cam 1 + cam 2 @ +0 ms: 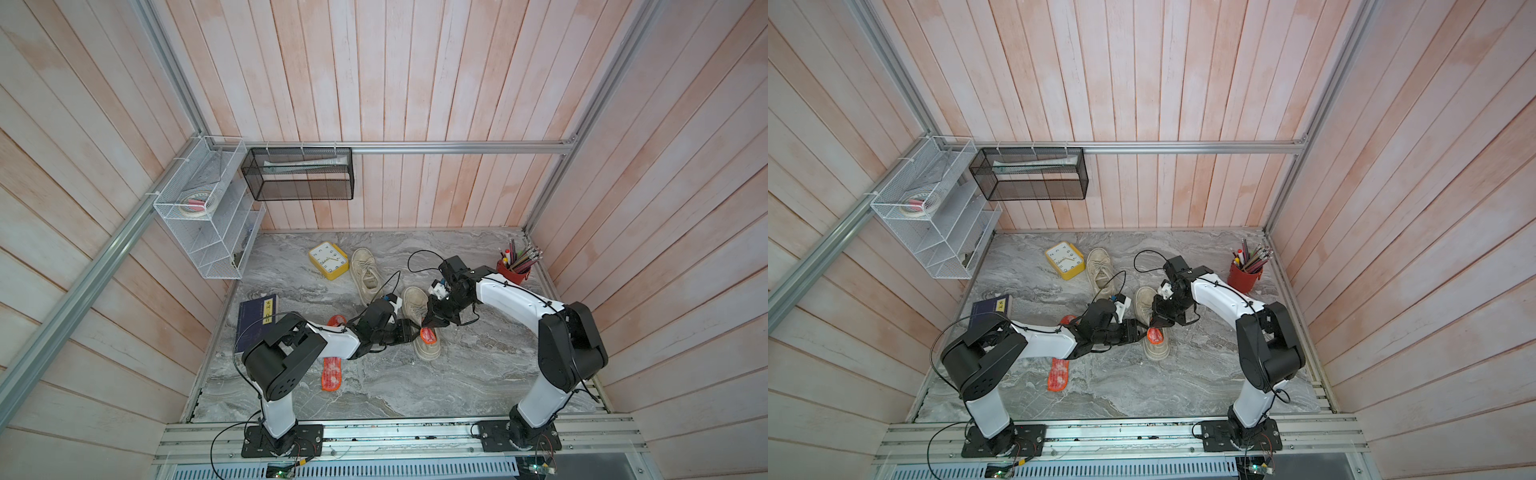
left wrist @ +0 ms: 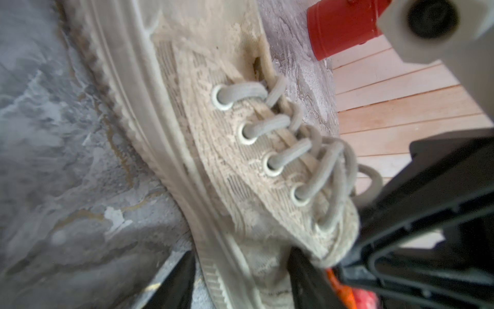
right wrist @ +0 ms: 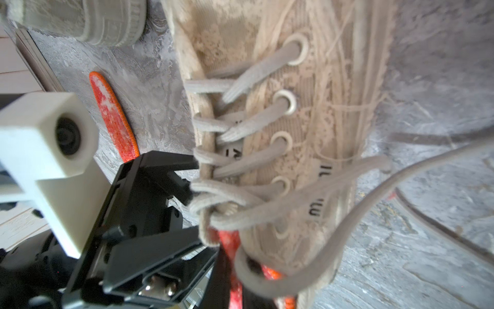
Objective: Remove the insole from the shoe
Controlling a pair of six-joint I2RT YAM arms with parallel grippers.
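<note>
The nearer of two beige lace-up shoes [image 1: 417,307] lies mid-table, heel toward the front edge. A red insole with an orange rim [image 1: 428,335] sticks up out of its heel opening. My right gripper [image 1: 430,323] reaches down over the laces and is shut on that insole [image 3: 230,240]. My left gripper [image 1: 409,332] comes in from the left. In the left wrist view its jaws straddle the shoe's [image 2: 240,160] side wall, one finger [image 2: 173,281] outside by the sole with a sliver of table between, the other inside the opening.
A second red insole [image 1: 331,372] lies flat on the table, partly under my left arm. The other shoe [image 1: 365,272] sits behind, next to a yellow clock [image 1: 329,259]. A blue book [image 1: 255,320] is at left, a red pencil cup [image 1: 514,270] at back right.
</note>
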